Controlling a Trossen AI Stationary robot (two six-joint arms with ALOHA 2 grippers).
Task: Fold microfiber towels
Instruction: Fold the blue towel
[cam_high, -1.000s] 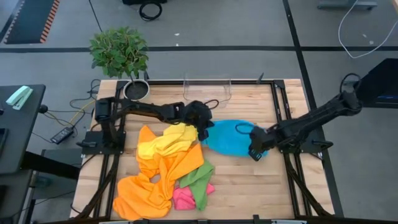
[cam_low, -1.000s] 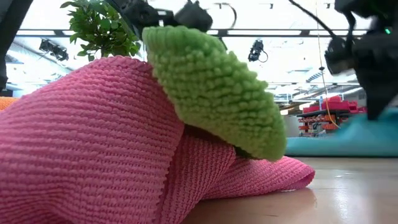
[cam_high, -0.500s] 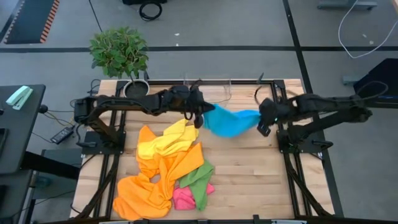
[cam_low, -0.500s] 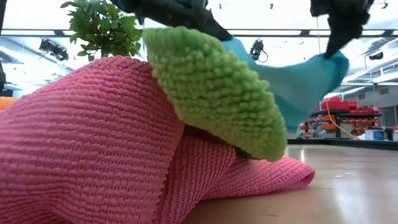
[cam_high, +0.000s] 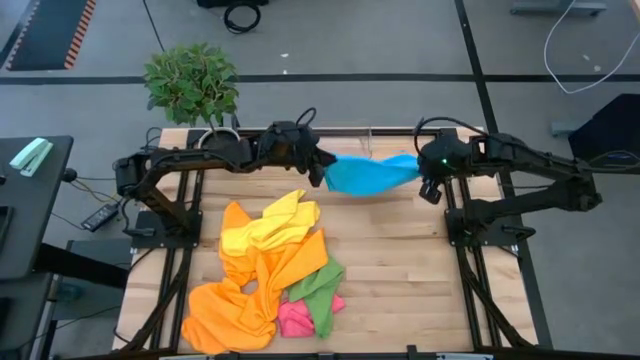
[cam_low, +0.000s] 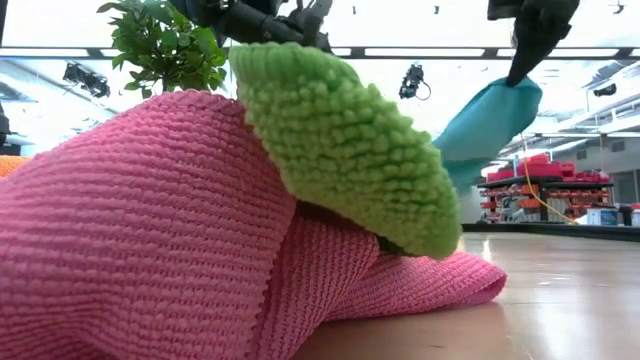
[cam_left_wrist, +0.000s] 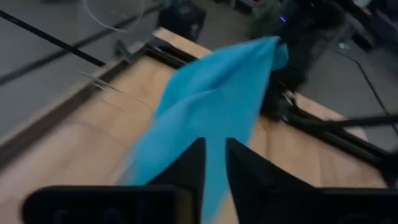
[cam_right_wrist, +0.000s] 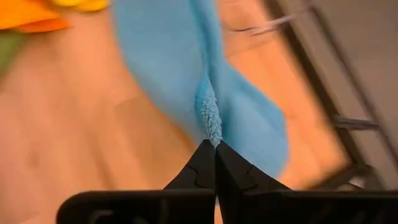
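A blue towel (cam_high: 365, 175) hangs over the far part of the table, between my two grippers. My right gripper (cam_high: 424, 180) is shut on its right end. My left gripper (cam_high: 320, 172) stands at its left end with its fingers a little apart (cam_left_wrist: 215, 158); blue cloth (cam_left_wrist: 211, 106) shows in the gap and beyond it. Nearer the table's front edge lies a loose pile: a yellow towel (cam_high: 270, 225), orange towels (cam_high: 240, 290), a green towel (cam_high: 320, 285) and a pink towel (cam_high: 295, 318). In the low view the green towel (cam_low: 340, 140) rests on the pink towel (cam_low: 150, 230) and hides the blue towel's left part. My left gripper has blue cloth in the gap between its fingers, but I cannot tell whether it touches the towel. My right gripper pinches the blue towel's fuzzy edge (cam_right_wrist: 210, 118) between its two fingertips, with cloth falling away on both sides of them. The fingers slant down from above. The towel (cam_low: 490, 120) hangs below them, sloping down toward the left gripper.
A clear plastic bin (cam_high: 333, 135) stands at the table's far edge, just behind the blue towel. A potted plant (cam_high: 190, 80) is at the far left corner. Black frame rails (cam_high: 455, 220) run along the table's sides. Bare wood (cam_high: 400, 270) lies right of the pile.
Both grippers have risen and gone toward the table's far edge with the blue towel, which has come off the table and now hangs between them. In the low view its left part reached up to the left gripper half a second ago and now slopes down from the right gripper.
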